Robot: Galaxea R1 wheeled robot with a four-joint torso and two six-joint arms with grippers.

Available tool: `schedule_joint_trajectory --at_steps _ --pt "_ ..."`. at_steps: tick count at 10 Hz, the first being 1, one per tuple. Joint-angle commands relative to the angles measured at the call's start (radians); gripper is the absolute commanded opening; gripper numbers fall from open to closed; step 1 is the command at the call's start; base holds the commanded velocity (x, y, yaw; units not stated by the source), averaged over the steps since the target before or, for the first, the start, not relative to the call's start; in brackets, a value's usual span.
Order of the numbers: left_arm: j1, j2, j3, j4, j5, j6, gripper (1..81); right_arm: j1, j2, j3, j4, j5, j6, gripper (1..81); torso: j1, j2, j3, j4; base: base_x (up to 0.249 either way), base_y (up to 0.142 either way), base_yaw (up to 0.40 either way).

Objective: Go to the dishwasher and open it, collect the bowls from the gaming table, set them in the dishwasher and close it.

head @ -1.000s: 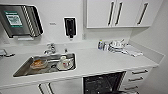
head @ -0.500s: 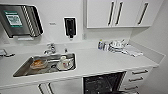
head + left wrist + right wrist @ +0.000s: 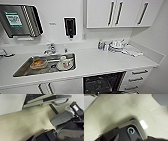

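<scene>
Head view: dishwasher (image 3: 103, 83) stands open under the counter (image 3: 100, 62), right of the sink (image 3: 45, 65); left wrist view catches its dropped door (image 3: 41, 99); likely stiff and heavy, best gripped by its bar handle (image 3: 61, 103); claw state: cannot tell.

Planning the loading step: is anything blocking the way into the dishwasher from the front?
Nothing visible does. The dishwasher under the counter stands open, its dark racks exposed, and the left wrist view shows its lowered door over bare floor.
</scene>
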Motion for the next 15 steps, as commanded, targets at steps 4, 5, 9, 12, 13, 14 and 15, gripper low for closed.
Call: schedule_joint_trajectory --at_steps 4,5,9,12,13,14,15 --pt "0.208 0.430 -0.668 -0.169 0.015 0.002 81.1 -0.182 0.233 -0.464 -0.208 0.238 -0.198 81.1 0.000 0.000 0.000 0.000 0.000 0.000 0.000" --pt "0.220 0.499 -0.783 -0.202 0.017 0.002 81.1 -0.208 0.263 -0.518 -0.208 0.275 -0.217 81.1 0.000 0.000 0.000 0.000 0.000 0.000 0.000" --pt "0.260 0.742 -1.152 -0.230 0.020 0.003 81.1 -0.266 0.306 -0.543 -0.193 0.286 -0.242 81.1 0.000 0.000 0.000 0.000 0.000 0.000 0.000" --pt "0.270 0.843 -1.281 -0.219 0.025 0.006 81.1 -0.289 0.331 -0.548 -0.176 0.274 -0.237 81.1 0.000 0.000 0.001 0.000 0.000 0.000 0.000" --pt "0.270 0.874 -1.326 -0.219 0.026 0.009 81.1 -0.296 0.333 -0.540 -0.176 0.272 -0.237 81.1 0.000 -0.001 0.001 0.000 0.000 0.000 0.000" --pt "0.270 0.903 -1.368 -0.219 0.025 0.012 81.1 -0.300 0.345 -0.545 -0.176 0.271 -0.240 81.1 0.000 -0.001 0.001 0.000 0.000 0.000 0.000" --pt "0.268 0.934 -1.409 -0.219 0.023 0.014 81.1 -0.299 0.351 -0.549 -0.176 0.251 -0.240 81.1 0.000 -0.001 0.001 0.000 0.000 0.000 0.000"
